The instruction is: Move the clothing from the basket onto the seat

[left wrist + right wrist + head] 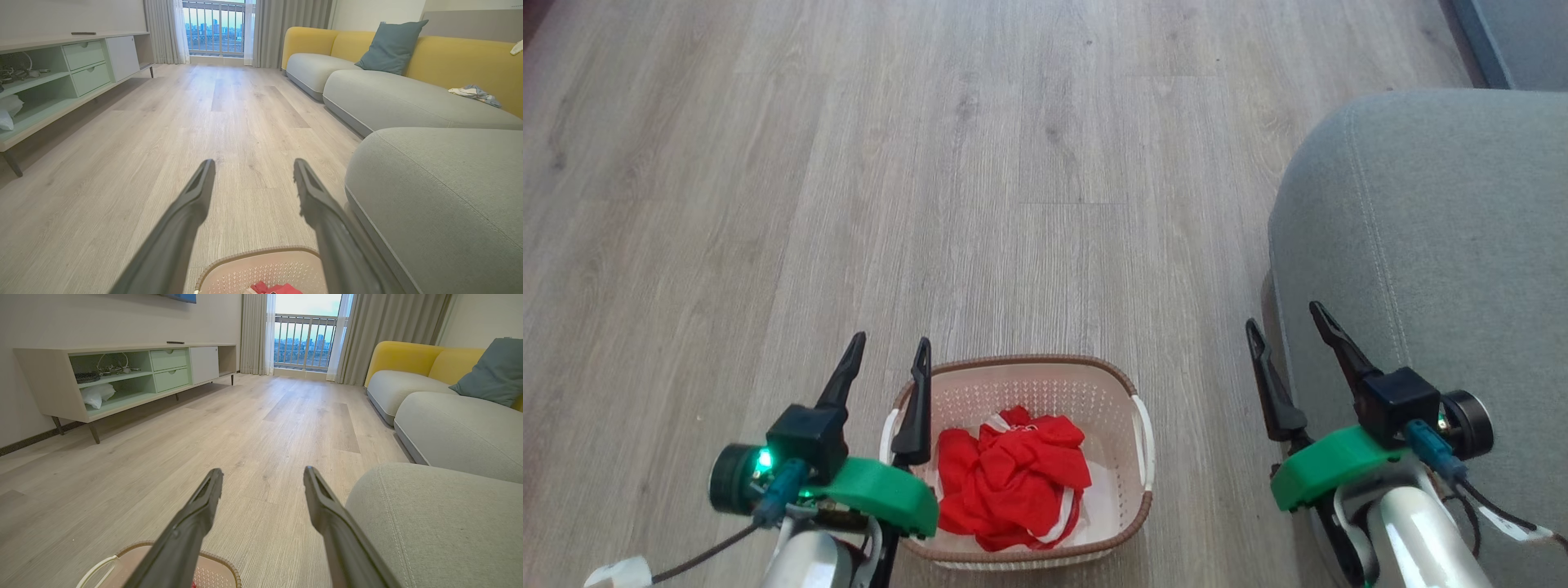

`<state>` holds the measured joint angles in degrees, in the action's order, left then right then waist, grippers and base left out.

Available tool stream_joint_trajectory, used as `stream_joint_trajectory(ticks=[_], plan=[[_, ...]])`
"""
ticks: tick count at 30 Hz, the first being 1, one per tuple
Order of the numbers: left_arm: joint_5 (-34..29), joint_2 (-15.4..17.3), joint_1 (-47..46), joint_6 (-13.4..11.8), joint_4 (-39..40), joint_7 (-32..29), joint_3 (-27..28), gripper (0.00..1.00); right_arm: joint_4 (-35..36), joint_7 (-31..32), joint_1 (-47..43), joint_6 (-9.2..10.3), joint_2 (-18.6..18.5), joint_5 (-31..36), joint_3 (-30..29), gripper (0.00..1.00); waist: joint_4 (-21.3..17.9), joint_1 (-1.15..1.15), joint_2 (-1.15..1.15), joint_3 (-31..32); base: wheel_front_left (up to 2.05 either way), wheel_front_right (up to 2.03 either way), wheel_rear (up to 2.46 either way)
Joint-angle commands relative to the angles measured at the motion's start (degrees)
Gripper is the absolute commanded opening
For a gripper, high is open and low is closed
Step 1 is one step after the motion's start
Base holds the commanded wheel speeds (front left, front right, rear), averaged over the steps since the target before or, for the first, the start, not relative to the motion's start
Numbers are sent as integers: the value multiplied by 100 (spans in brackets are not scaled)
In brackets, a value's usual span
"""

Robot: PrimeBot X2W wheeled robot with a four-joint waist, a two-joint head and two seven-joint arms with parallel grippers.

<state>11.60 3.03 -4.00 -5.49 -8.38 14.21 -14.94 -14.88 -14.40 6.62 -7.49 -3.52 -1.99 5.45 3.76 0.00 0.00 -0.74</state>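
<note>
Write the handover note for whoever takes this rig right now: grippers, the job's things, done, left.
Left gripper: open, empty, by the left rim of the basket.
Right gripper: open, empty, at the near edge of the seat.
Clothing: red heap inside the basket, which stands on the floor beside the seat.
Done: no clothing on the seat yet.
Left: lift all the clothing out and lay it on the seat.

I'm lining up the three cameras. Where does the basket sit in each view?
Head view: the basket is at bottom centre.
Left wrist view: the basket is at the bottom edge, centre, cut off by the frame.
Right wrist view: the basket is at bottom left, cut off.
Shared landmark: the grey seat, right of the basket in all three.
</note>
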Motion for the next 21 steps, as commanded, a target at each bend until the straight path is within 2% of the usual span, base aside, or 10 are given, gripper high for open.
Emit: stream_joint_trajectory(ticks=[1, 10, 16, 21], plan=[[6, -14, -214, 3, 158, 79, 155, 100, 167, -60, 269, 0, 57, 29, 92, 100, -2, 0, 0, -2, 0, 0, 0], [56, -14, -203, 85, 32, 79, 89, 100, 187, -60, 276, 0, 62, 95, 56, 100, -42, 0, 0, -52, 0, 0, 0], [77, -14, -226, 119, -500, 79, -43, 100, 148, -60, 273, 0, 60, 218, 83, 100, -140, 0, 0, -233, 0, 0, 0], [14, -15, -511, 213, -1166, 79, -224, 100, 193, -60, 394, 0, 1, 330, 110, 100, -247, 0, 0, -694, 0, 0, 0]])
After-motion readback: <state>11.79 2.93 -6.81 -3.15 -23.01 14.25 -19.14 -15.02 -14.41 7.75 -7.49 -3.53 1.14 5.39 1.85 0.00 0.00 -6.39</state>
